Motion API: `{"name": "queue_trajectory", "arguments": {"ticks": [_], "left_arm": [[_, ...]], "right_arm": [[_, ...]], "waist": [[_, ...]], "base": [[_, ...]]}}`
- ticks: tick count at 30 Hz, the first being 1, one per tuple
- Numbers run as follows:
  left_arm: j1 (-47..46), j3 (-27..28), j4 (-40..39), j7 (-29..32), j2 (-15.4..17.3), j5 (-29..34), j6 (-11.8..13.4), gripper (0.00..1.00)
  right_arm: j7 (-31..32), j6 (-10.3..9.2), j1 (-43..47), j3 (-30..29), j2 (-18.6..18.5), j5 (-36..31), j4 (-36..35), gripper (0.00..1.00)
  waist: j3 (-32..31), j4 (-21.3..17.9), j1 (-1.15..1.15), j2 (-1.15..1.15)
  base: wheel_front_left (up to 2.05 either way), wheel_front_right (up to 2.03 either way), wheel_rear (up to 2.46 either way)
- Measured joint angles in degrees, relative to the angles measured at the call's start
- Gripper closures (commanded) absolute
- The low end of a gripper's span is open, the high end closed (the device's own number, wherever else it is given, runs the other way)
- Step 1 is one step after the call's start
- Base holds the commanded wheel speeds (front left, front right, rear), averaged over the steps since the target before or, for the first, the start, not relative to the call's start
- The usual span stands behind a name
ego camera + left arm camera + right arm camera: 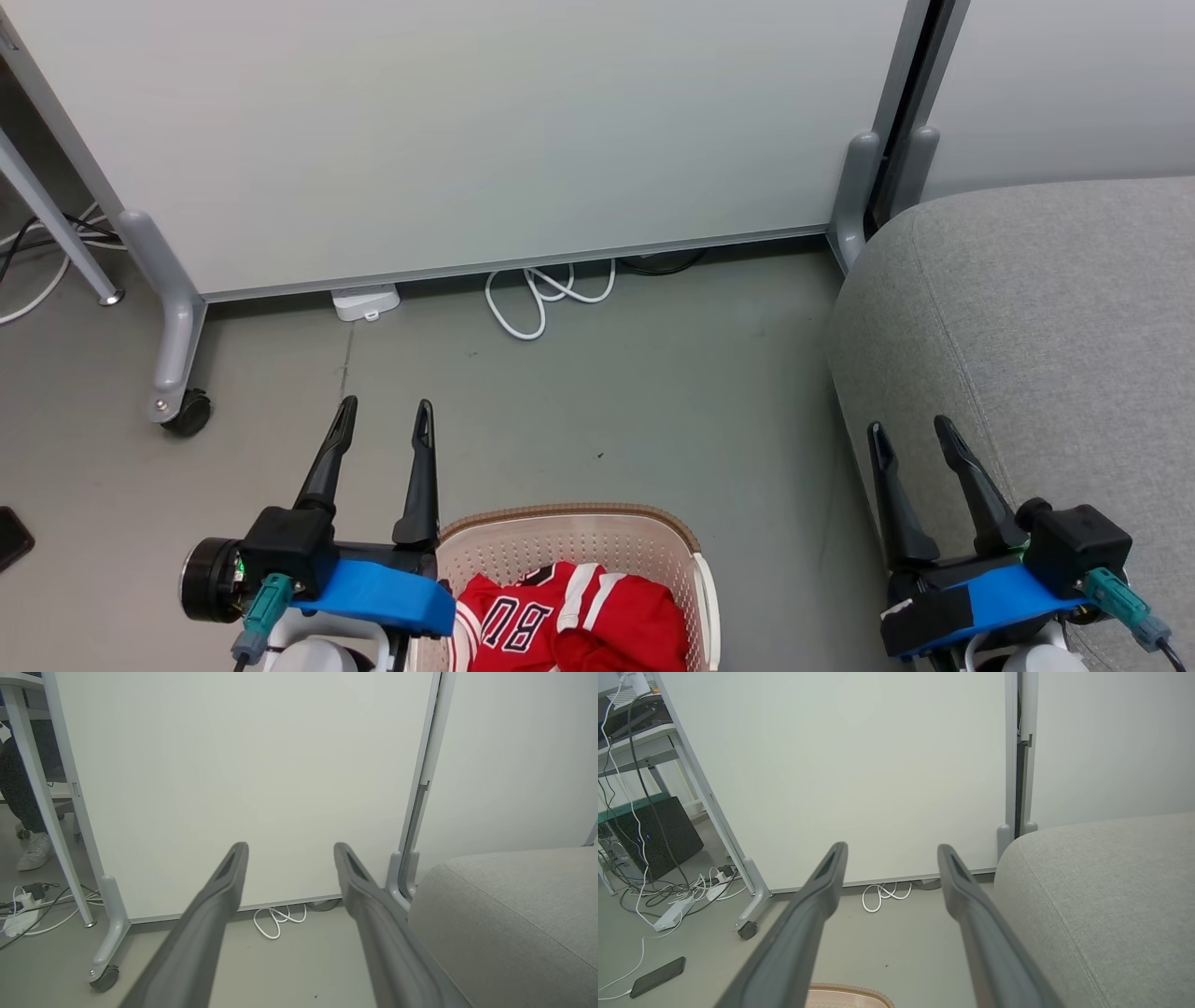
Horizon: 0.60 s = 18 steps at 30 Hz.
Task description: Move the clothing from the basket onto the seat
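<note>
Clothing [569,621] shows as one crumpled red heap in the one basket [569,513] at bottom centre. It spreads left to right, with its dark numerals tilted. One seat [1027,327] lies at the right. Two grippers hover empty, fingers wide and pointing up the frame: left gripper [386,404] beside the basket's left rim, right gripper [907,424] at the seat's edge.

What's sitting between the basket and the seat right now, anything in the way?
Nothing. In the head view, the strip of grey floor between the basket and the seat is bare.
</note>
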Motion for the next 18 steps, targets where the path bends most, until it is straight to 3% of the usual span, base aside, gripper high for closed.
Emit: {"name": "queue_trajectory", "arguments": {"ticks": [18], "left_arm": [[-0.2,-0.5,0.4,-1.3,-0.1,5.1,-0.5,0.00]], "right_arm": [[-1.3,0.01,-0.1,0.8,0.0,-4.9,0.0,0.00]], "waist": [[0.0,0.3,0.00,0.00]], "base": [[0.00,0.00,0.00]]}}
